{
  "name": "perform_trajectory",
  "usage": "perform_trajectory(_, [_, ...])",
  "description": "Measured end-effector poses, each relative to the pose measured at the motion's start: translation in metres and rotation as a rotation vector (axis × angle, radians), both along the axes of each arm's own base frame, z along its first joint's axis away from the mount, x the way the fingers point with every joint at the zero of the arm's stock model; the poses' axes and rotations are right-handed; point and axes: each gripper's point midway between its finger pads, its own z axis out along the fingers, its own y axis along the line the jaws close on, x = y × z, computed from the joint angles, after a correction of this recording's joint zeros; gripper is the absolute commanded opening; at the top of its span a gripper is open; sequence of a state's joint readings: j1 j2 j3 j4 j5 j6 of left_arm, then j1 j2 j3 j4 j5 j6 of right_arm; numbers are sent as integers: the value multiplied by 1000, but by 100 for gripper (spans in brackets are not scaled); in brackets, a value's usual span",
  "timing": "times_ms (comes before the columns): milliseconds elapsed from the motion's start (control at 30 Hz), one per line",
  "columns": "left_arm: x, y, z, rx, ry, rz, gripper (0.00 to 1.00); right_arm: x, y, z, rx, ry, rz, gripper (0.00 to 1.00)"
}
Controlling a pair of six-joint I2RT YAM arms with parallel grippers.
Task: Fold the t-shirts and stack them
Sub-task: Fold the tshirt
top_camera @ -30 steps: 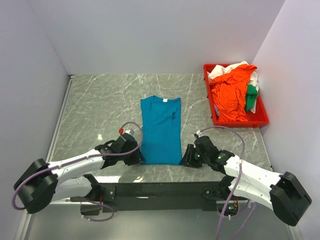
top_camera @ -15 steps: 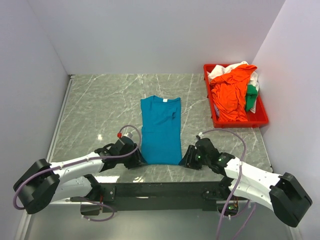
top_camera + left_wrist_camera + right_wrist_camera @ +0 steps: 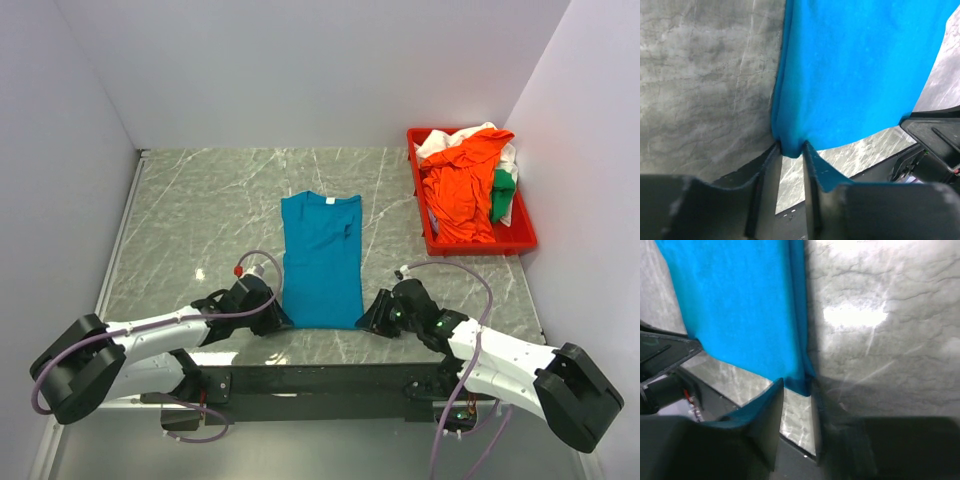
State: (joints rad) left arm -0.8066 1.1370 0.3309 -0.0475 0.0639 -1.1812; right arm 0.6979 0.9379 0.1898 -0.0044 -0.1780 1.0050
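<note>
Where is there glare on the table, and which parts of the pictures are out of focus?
Right wrist view: a bright glare patch on the marble table, and the right fingers are dark and blurred. Left wrist view: no glare, left fingers blurred, teal t-shirt sharper. Top external view: even light, all sharp, soft shadows only.

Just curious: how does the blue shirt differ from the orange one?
The blue shirt lies flat on the table; the orange shirt is crumpled in the red tray. The left gripper and right gripper pinch the blue shirt's corners; neither holds the orange shirt. Both are plain-coloured.
</note>
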Motion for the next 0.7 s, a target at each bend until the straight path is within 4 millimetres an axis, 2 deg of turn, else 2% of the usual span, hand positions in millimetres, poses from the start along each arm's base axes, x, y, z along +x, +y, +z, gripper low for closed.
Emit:
perform_trajectory(33, [0,-1,0,0,-1,0,21,0,-1,-1,-4,-1,-2,26])
perform_trajectory(100, [0,0,-2,8,-3,2,15,1,-3,-3,-17,-3,-8,15])
perform_trajectory(133, [-1,0,-2,12,-4,1,7,1,-4,-3,-21,-4,-9,12])
perform_trajectory(200, [-2,-1,-2,16,-9,-5,2,1,-4,-2,-23,-9,-7,6])
perform_trajectory(300, [-7,0,-1,33,-9,-21,1,0,-6,6,-15,-39,8,0])
perform_trajectory(433, [-20,3,6,40,-5,-50,1,-6,-7,21,7,-84,47,0])
perform_trajectory(533, [-28,5,18,25,-18,-69,1,-15,-8,32,30,-116,87,0])
perform_trajectory(700, [-43,2,50,-43,-64,-115,1,-33,-13,51,67,-153,150,0])
